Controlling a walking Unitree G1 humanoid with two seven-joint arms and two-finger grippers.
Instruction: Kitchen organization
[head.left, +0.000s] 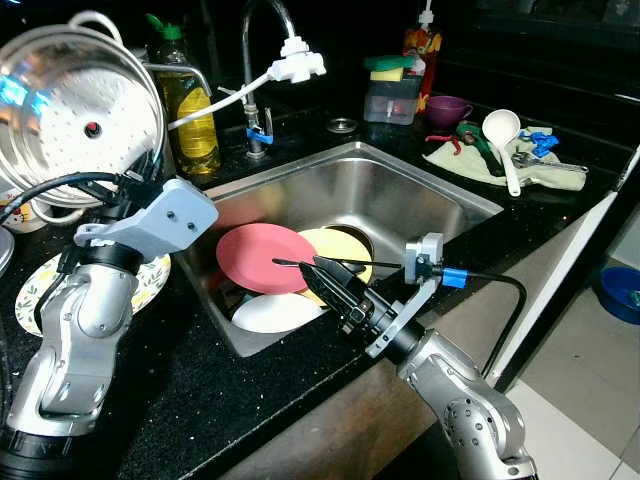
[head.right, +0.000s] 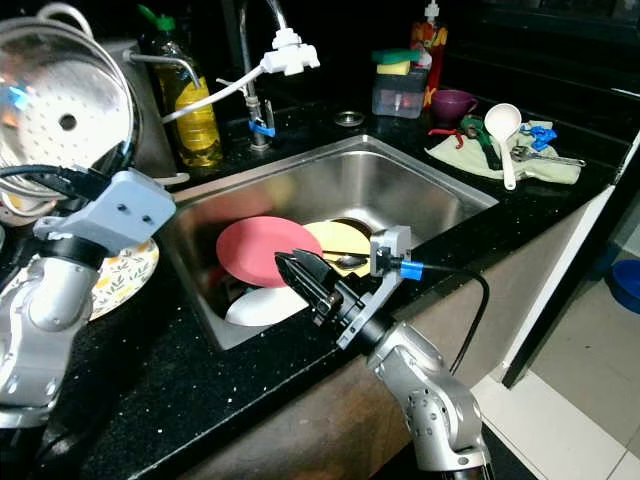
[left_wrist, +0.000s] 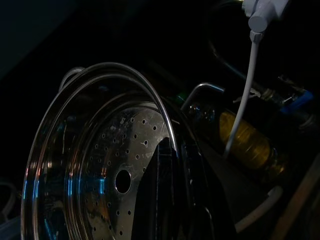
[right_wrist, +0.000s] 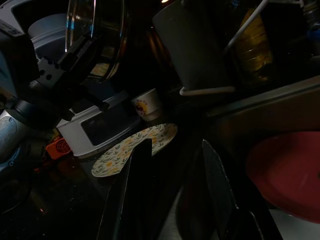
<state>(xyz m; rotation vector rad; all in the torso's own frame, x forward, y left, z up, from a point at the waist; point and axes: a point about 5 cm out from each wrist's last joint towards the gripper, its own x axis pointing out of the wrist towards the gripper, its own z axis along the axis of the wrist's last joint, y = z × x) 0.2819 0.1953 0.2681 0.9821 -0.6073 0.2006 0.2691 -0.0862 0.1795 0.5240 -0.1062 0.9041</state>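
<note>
My left gripper (head.left: 148, 178) is raised at the left of the counter, shut on the rim of a perforated steel steamer pan (head.left: 80, 105). The left wrist view shows its black fingers (left_wrist: 159, 200) on either side of that rim (left_wrist: 150, 95). My right gripper (head.left: 300, 268) is open over the front edge of the steel sink (head.left: 400, 195), with nothing between its fingers (right_wrist: 140, 190). In the sink lie a red plate (head.left: 262, 255), a yellow plate (head.left: 338, 248) and a white plate (head.left: 275, 312).
A flowered plate (head.left: 152, 285) lies on the black counter under my left arm. Behind the sink stand an oil bottle (head.left: 190, 110), the faucet (head.left: 262, 60), a sponge box (head.left: 392, 95) and a purple cup (head.left: 449, 108). A white ladle (head.left: 503, 140) rests on a cloth at the right.
</note>
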